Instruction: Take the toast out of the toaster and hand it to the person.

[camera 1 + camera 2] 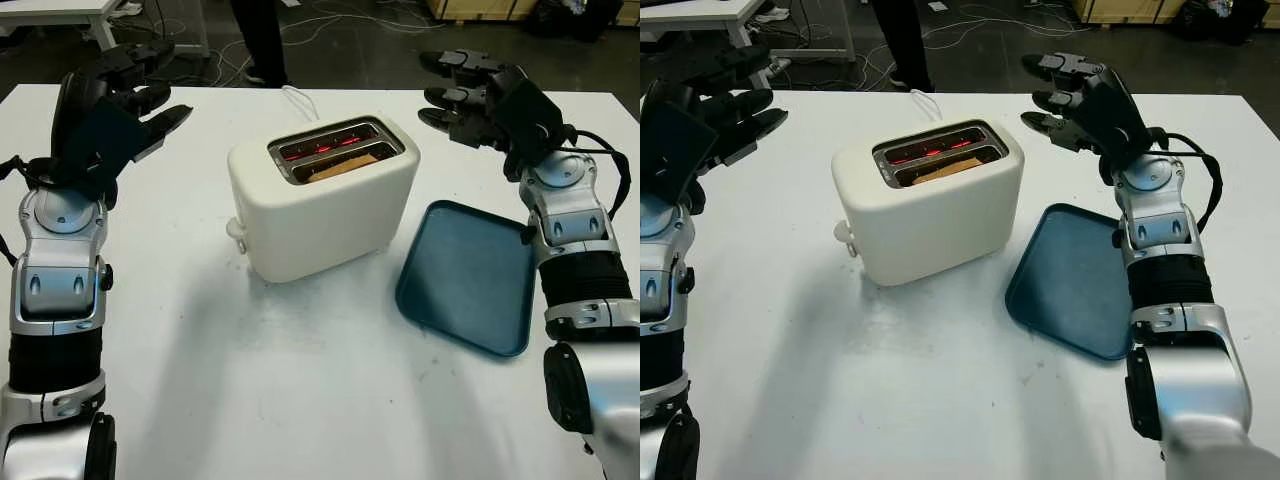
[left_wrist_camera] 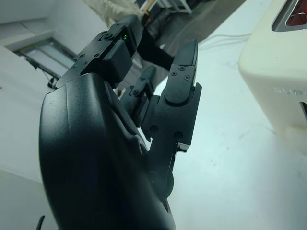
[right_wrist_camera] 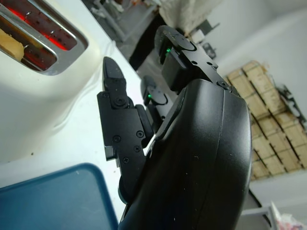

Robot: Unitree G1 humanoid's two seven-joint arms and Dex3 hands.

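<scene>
A cream toaster (image 1: 320,195) stands in the middle of the white table (image 1: 300,380). A slice of toast (image 1: 341,166) sits low in its near slot, while the far slot (image 1: 325,143) glows red. My left hand (image 1: 135,85) hangs open above the table to the toaster's left, holding nothing. My right hand (image 1: 460,95) is open too, raised to the toaster's right and slightly behind it, above the tray's far edge. A person's dark legs (image 1: 260,40) stand beyond the far table edge.
A dark blue tray (image 1: 468,275) lies flat to the right of the toaster. The toaster's white cord (image 1: 297,100) runs off toward the far edge. A lever knob (image 1: 236,230) sticks out at the toaster's left end. Cables and furniture lie on the floor behind.
</scene>
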